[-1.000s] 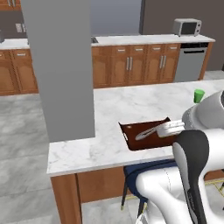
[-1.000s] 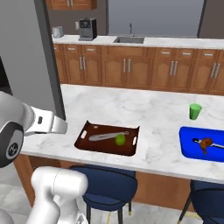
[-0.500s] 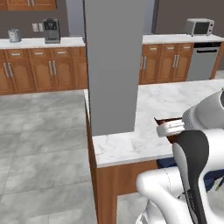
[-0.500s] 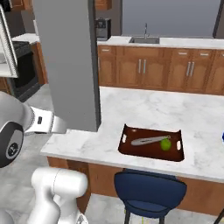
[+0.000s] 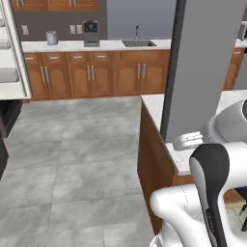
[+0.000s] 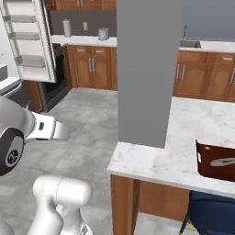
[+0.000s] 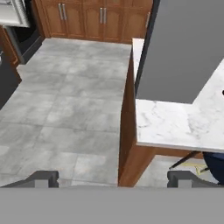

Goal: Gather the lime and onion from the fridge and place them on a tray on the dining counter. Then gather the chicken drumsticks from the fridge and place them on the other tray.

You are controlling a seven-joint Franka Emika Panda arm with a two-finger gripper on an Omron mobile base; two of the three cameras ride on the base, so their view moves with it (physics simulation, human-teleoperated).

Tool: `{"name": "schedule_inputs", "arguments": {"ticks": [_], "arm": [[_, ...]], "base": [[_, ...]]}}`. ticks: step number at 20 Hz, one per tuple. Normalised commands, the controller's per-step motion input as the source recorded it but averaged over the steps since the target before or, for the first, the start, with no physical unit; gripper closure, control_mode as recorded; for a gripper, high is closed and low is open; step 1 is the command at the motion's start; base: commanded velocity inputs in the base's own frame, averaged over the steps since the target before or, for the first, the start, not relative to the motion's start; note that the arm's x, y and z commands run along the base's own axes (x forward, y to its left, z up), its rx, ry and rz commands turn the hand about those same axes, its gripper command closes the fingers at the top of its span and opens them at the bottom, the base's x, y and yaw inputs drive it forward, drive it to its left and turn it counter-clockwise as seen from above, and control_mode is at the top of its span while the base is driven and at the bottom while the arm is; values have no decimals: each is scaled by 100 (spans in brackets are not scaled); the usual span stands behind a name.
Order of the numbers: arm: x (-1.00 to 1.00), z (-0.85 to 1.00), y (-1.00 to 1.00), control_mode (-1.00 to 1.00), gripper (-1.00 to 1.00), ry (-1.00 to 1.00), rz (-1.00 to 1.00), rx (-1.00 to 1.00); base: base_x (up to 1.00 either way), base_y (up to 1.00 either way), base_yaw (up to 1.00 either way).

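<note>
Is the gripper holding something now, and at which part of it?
Nothing is held. The gripper is open, with only the floor and the dining counter edge between its fingertips.

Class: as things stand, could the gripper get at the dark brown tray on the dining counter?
Probably not: the gripper is open, off the dining counter's end over floor, and the tray lies far along it past the grey pillar.

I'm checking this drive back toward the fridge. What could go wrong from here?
1. The base passes close to the dining counter corner and grey pillar; the arm could clip them.
2. The open fridge door juts out ahead.
3. The open gripper carries nothing; the onion remains unfetched.
</note>
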Motion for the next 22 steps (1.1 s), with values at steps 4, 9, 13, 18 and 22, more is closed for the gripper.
{"name": "schedule_inputs", "arguments": {"ticks": [4,9,13,18,22], "arm": [[0,0,0,100,-100,0,0,0],[0,0,0,100,-100,0,0,0],[0,0,0,100,-100,0,0,0],[0,0,0,100,-100,0,0,0],[0,0,0,100,-100,0,0,0]], "base": [[20,96,20],[75,57,24],[100,4,29],[97,0,34],[87,0,36]]}}
